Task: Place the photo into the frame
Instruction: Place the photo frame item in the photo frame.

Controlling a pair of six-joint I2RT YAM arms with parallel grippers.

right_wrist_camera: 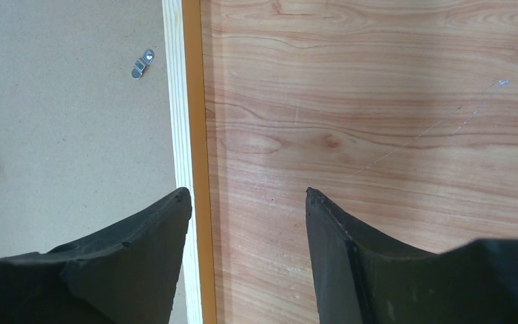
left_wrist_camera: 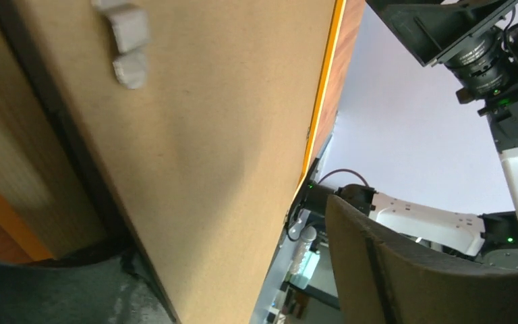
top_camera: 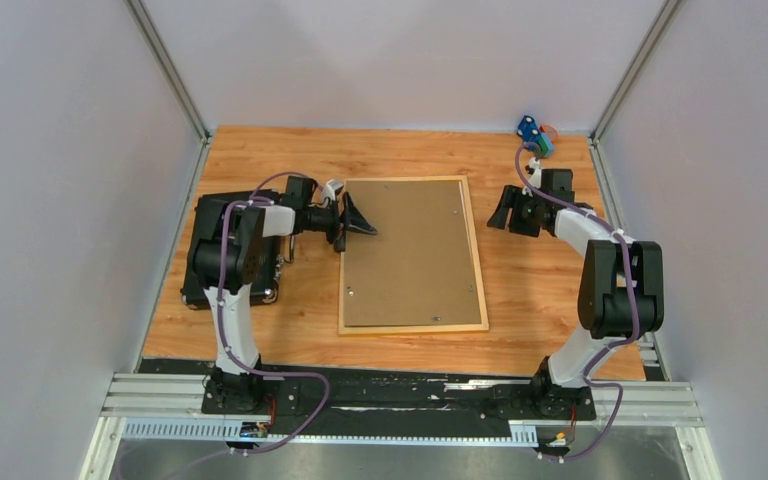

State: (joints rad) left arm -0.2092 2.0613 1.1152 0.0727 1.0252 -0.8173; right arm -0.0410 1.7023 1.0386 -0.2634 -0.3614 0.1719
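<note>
Face-down frame [top_camera: 412, 329] mid-table; L gripper [top_camera: 360, 222] & R gripper [top_camera: 500, 212] both hanging open, empty.
The frame is lying flat on the table [top_camera: 550, 300] w/ a brown backing board [top_camera: 410, 250] covering its back, so the photo isn't showing. A black case [top_camera: 192, 290] is sitting to its left, under the L arm. That arm is reaching sideways, its gripper over the left rail, jaws spread wide, nothing pinched. The R arm is bending inward, fingers over the bare table to the right of the frame, apart. A blue-green gadget [top_camera: 534, 136] is sitting at the far right corner.
</note>
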